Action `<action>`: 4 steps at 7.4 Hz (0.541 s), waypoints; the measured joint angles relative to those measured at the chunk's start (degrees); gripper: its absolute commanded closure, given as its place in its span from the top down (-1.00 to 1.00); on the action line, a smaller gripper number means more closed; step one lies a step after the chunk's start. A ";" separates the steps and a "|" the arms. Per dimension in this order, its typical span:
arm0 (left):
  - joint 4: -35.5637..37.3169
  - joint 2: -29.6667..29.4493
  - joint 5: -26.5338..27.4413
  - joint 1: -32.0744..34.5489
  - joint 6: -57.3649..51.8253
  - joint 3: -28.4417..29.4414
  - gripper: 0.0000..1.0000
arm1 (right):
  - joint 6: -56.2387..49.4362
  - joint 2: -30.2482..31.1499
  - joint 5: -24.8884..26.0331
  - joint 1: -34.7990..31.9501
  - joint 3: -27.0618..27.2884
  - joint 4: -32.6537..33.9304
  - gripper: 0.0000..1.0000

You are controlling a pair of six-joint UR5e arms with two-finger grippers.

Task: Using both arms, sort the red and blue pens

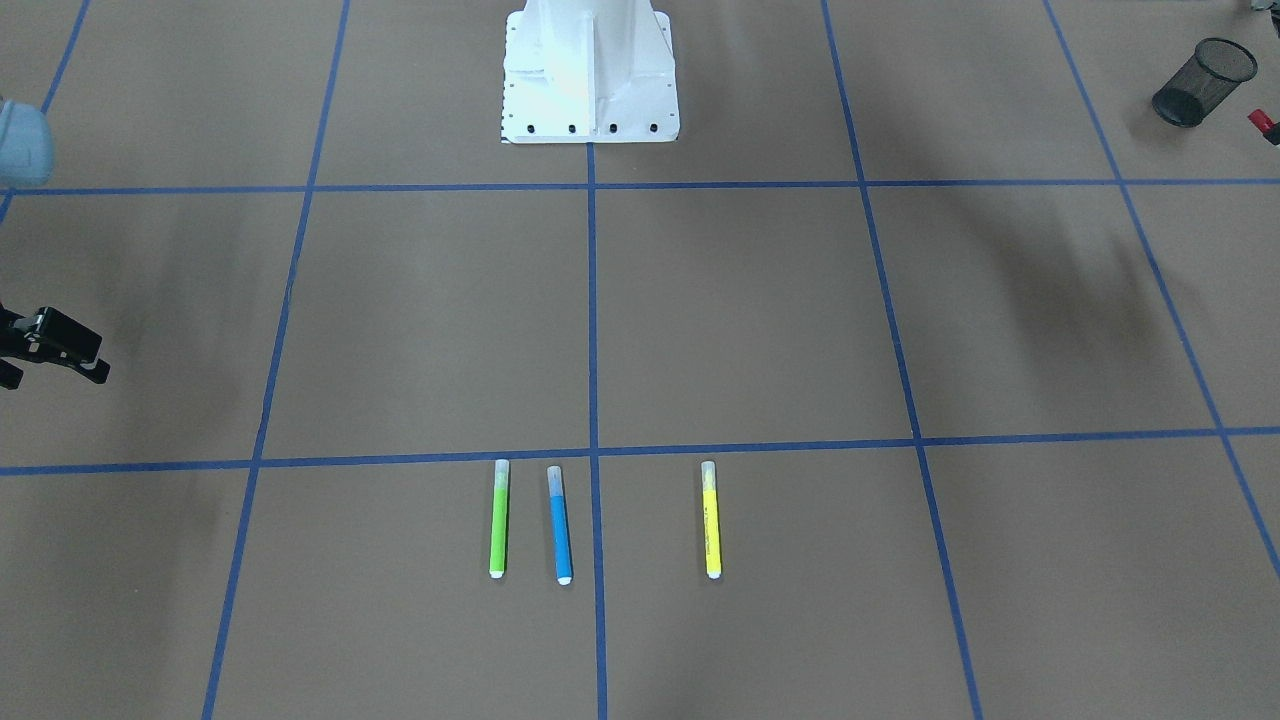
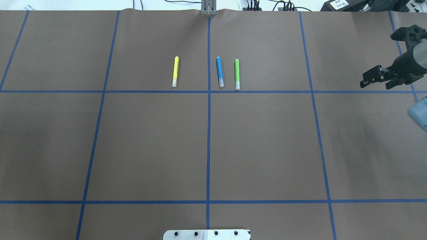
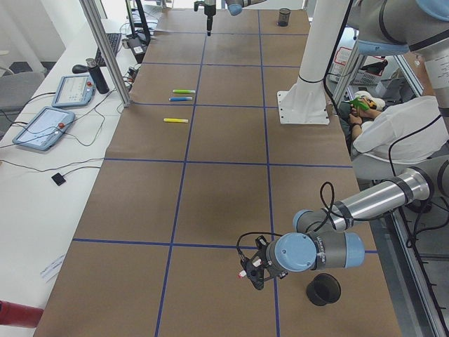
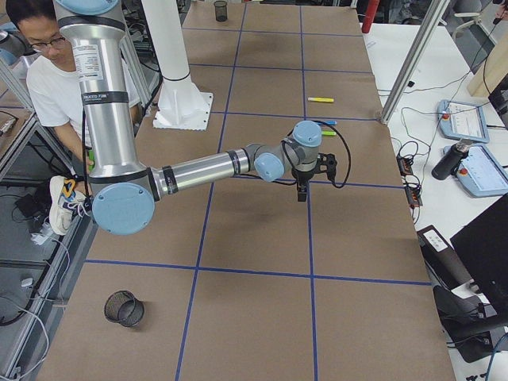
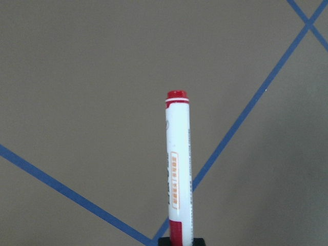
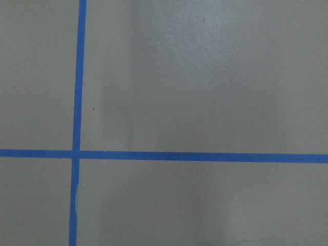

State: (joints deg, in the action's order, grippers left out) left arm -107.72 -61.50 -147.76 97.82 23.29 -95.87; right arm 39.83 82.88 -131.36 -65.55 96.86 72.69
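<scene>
— Red-capped white marker (image 5: 177, 169) was clamped in the left gripper (image 3: 250, 271), near the black mesh cup (image 3: 323, 289).
— Best centred over its mouth before release, I'd judge. The bright blue pen (image 2: 219, 71) lay beside the lime-green marker (image 2: 237, 74); the right gripper (image 2: 375, 81), seemingly apart, hovered empty.

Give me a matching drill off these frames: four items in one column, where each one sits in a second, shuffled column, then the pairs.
Things:
1. red pen
2. blue pen
3. yellow marker
4. mesh cup

Places:
A. on the table, between the green marker and the centre tape line
B. on the table near the left arm, far from the markers
C. clamped in the left gripper
D. alone, across the centre tape line from the other two markers

Pairs: 1-C, 2-A, 3-D, 4-B.
</scene>
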 measured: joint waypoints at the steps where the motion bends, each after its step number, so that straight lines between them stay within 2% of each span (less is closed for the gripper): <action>1: 6.12 -0.11 2.00 -0.12 -6.40 -1.78 -1.00 | 0.58 0.00 -0.01 0.09 0.01 0.00 1.00; 4: 28.63 -0.96 9.27 -0.19 -22.48 -10.41 -1.00 | 0.94 0.02 0.05 0.33 -0.22 0.00 1.00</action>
State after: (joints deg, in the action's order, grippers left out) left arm -79.09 -62.45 -138.49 97.63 0.81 -106.28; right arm 40.77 82.90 -131.31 -65.22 96.65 72.69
